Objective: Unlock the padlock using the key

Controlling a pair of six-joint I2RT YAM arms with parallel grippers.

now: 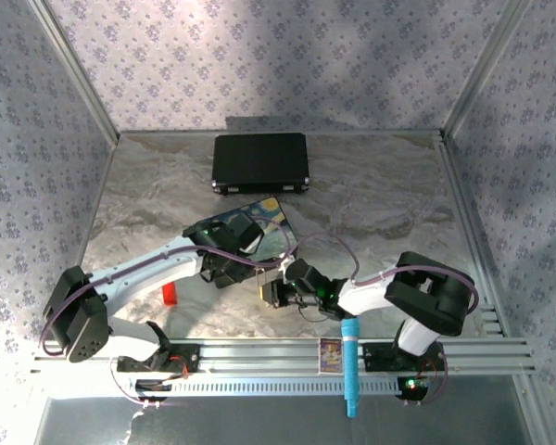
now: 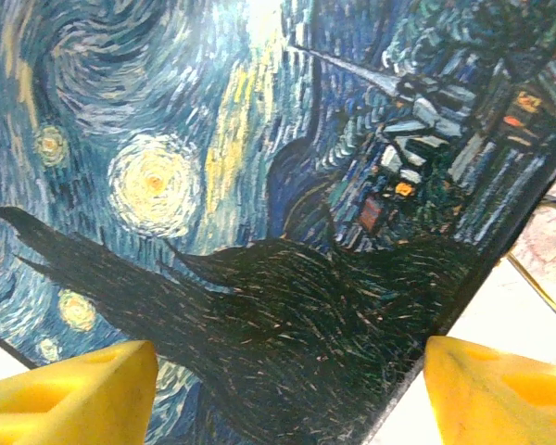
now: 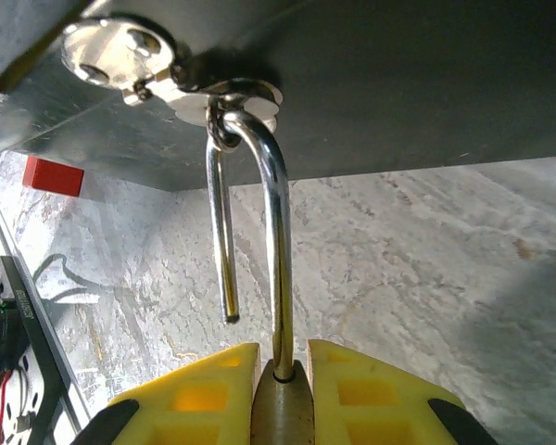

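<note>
My right gripper (image 3: 283,371) is shut on the brass padlock (image 3: 283,413). The padlock's silver shackle (image 3: 276,232) stands open, one leg hanging free. Its bend is hooked through the metal hasp (image 3: 224,100) on the dark near side of the painted box (image 3: 398,83). In the top view the padlock (image 1: 267,289) sits at the box's near edge, with the right gripper (image 1: 278,295) on it. My left gripper (image 2: 287,389) stands open, its yellow fingers (image 2: 74,399) wide apart over a corner of the box's painted lid (image 2: 259,185). The key is out of view.
A small red block (image 1: 170,295) lies on the marble table on the near side of the left arm, also in the right wrist view (image 3: 52,176). A black case (image 1: 260,163) lies at the back. A blue pen-like tool (image 1: 350,366) and a small card (image 1: 330,353) rest on the front rail.
</note>
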